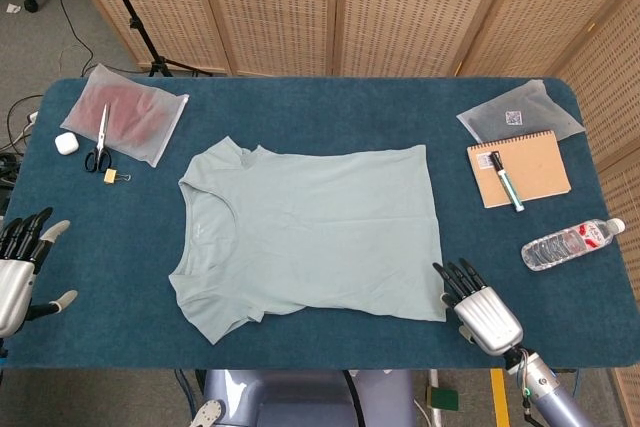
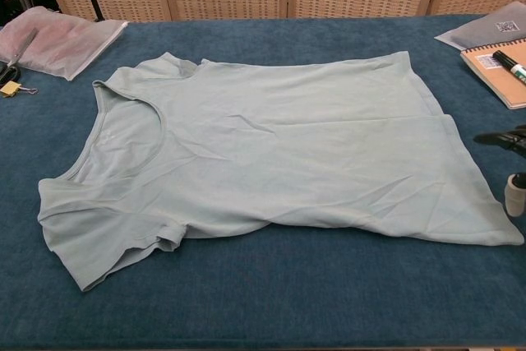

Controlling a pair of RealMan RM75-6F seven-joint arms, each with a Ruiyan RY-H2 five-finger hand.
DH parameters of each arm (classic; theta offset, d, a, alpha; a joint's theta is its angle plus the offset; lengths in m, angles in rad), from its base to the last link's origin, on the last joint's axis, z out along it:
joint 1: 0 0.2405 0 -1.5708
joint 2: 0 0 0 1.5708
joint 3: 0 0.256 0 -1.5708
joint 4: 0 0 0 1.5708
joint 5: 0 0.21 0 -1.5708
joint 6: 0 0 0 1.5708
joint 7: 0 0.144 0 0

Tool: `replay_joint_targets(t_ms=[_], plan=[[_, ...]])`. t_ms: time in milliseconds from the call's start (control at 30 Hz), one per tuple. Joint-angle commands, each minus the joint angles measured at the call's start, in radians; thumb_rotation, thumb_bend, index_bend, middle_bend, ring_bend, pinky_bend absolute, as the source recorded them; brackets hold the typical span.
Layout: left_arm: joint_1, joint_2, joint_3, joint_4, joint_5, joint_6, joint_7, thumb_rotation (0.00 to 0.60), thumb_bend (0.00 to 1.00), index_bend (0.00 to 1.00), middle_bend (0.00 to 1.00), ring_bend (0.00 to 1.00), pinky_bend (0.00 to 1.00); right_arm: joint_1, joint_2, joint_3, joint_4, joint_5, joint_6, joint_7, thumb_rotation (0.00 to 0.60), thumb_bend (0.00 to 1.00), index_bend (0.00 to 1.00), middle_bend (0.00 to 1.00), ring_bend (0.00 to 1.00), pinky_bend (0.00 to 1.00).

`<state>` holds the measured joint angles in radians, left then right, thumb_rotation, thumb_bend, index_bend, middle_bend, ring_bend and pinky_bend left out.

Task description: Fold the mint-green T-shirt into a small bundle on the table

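I see a table [image 1: 300, 102] covered in dark blue-teal cloth, backed by woven folding screens [image 1: 400, 7]. To the left of the table a grey floor shows, with cables and a stand leg.

On the far left of the table lies a frosted bag [image 1: 130, 112] with something reddish inside. Scissors [image 1: 100, 137] rest on its near edge, with a small white case [image 1: 65, 143] and a binder clip [image 1: 115, 176] just beside them. On the far right are a second frosted pouch [image 1: 520, 112], a spiral notebook [image 1: 518, 168] with a marker [image 1: 506, 181] lying on it, and a plastic bottle [image 1: 565, 244] on its side nearer me.

The mint-green T-shirt [image 1: 310, 232] lies spread flat at the middle of the table, unfolded, its neckline toward my left and its hem toward my right. The near sleeve is slightly rumpled.

My right hand [image 1: 480, 307] sits just beside the shirt's near hem corner, its dark fingers apart and pointing at that corner, holding nothing. From the head view I cannot be sure whether the fingertips touch the fabric; in the chest view only fingertips show at the right edge, close to the hem.

My left hand [image 1: 20, 267] hangs off the table's left edge, well apart from the shirt, fingers spread and empty.
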<state>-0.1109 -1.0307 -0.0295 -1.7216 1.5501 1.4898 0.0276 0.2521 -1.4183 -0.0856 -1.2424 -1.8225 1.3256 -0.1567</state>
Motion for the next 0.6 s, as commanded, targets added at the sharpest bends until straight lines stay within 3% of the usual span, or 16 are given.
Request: replay_joint_targets(t_ms=[33, 600], plan=[[-0.001, 0.0, 0.0, 0.0, 0.0, -0.001, 0.001, 0.6, 0.0, 0.0, 0.0, 0.0, 0.0, 0.003, -0.005, 0.001, 0.0, 0.002, 0.001, 0.0, 0.6, 0.17, 0.46, 0.0, 0.0, 0.0], [-0.003, 0.001, -0.002, -0.001, -0.01, -0.009, -0.003, 0.6, 0.0, 0.0, 0.0, 0.0, 0.0, 0.034, -0.046, 0.001, -0.012, 0.023, -0.034, -0.026, 0.6, 0.29, 0.53, 0.0, 0.0, 0.0]])
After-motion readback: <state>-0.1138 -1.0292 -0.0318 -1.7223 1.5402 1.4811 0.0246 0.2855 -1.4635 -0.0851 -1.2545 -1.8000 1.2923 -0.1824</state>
